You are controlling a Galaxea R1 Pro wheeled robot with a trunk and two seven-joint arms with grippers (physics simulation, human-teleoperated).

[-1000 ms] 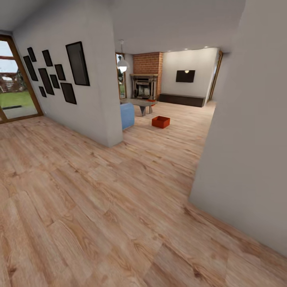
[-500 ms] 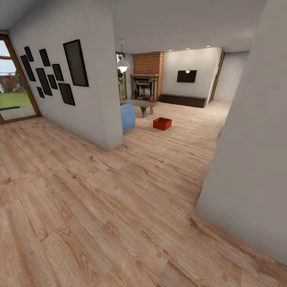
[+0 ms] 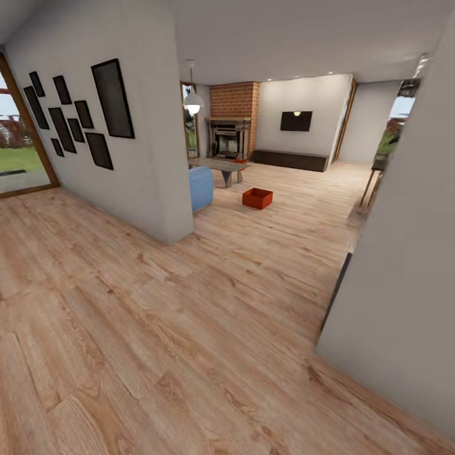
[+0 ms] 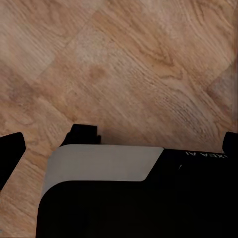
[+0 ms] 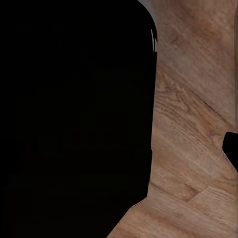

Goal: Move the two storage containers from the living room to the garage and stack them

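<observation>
- One red-orange storage container, boxy and open-topped, sits on the light wood plank floor well ahead, near a blue seat and brick fireplace.
- Both wrist views show dark robot body over wood planks; can't tell either pincer's state.

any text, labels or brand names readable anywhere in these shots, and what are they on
One marking: pale lettering on the black robot body in the left wrist view. It appears upside down and cut off; it looks like "XEA AI", though that reading is uncertain.
The wall frames and the wall screen in the head view are dark, with no text to read.
</observation>
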